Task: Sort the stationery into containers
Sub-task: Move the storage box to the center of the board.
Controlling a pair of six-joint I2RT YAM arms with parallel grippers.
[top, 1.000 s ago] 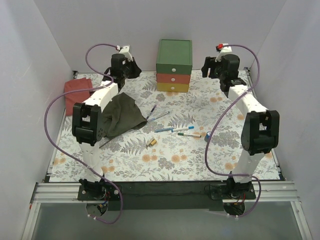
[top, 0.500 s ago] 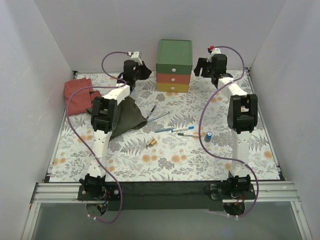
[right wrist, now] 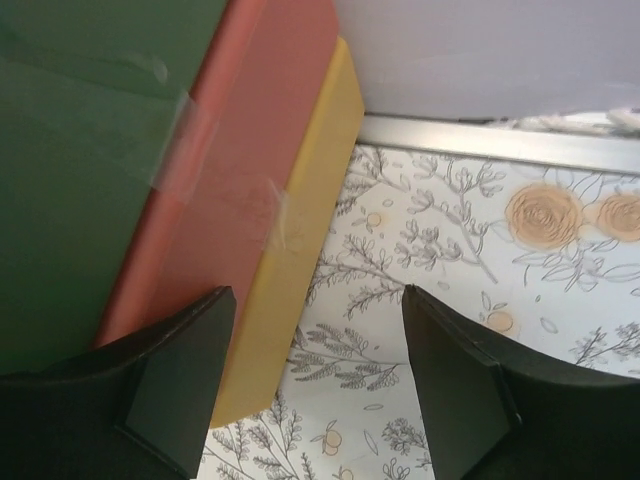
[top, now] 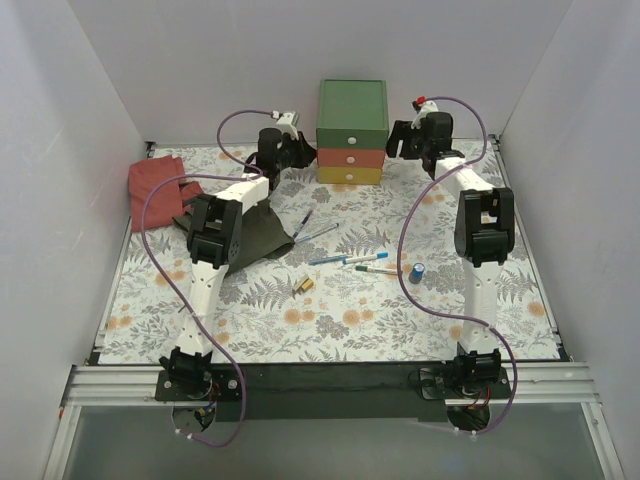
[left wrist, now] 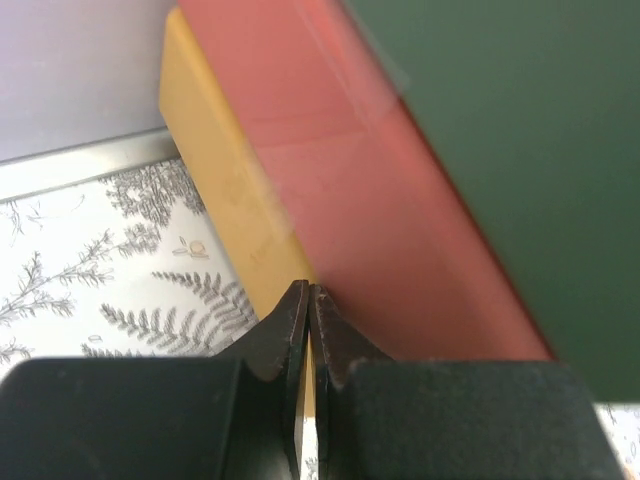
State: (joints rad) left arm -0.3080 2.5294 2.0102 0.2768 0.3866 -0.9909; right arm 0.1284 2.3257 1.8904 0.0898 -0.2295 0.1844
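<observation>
The chest (top: pixel 350 105) stands at the back with its green (top: pixel 349 138), red-orange (top: pixel 348 157) and yellow (top: pixel 346 176) drawers closed. My left gripper (top: pixel 297 152) is shut and empty, its tips (left wrist: pixel 308 291) close to the chest's left side wall (left wrist: pixel 340 170). My right gripper (top: pixel 401 141) is open and empty beside the chest's right side wall (right wrist: pixel 295 230). On the mat lie a purple pen (top: pixel 303 222), a silver pen (top: pixel 318 234), a blue-capped pen (top: pixel 336 258), a green-capped marker (top: pixel 374 268), a blue cylinder (top: pixel 416 271) and a brass piece (top: pixel 304 285). No round tin shows.
A dark green cloth (top: pixel 255 232) lies left of the pens, partly under the left arm. A red cloth (top: pixel 153 185) lies at the far left. White walls close in the back and both sides. A metal rail (right wrist: pixel 500 135) runs along the back edge.
Both arms have stretched toward the back. The left gripper moved right to the chest's left side. The right gripper moved left to the chest's right side.
</observation>
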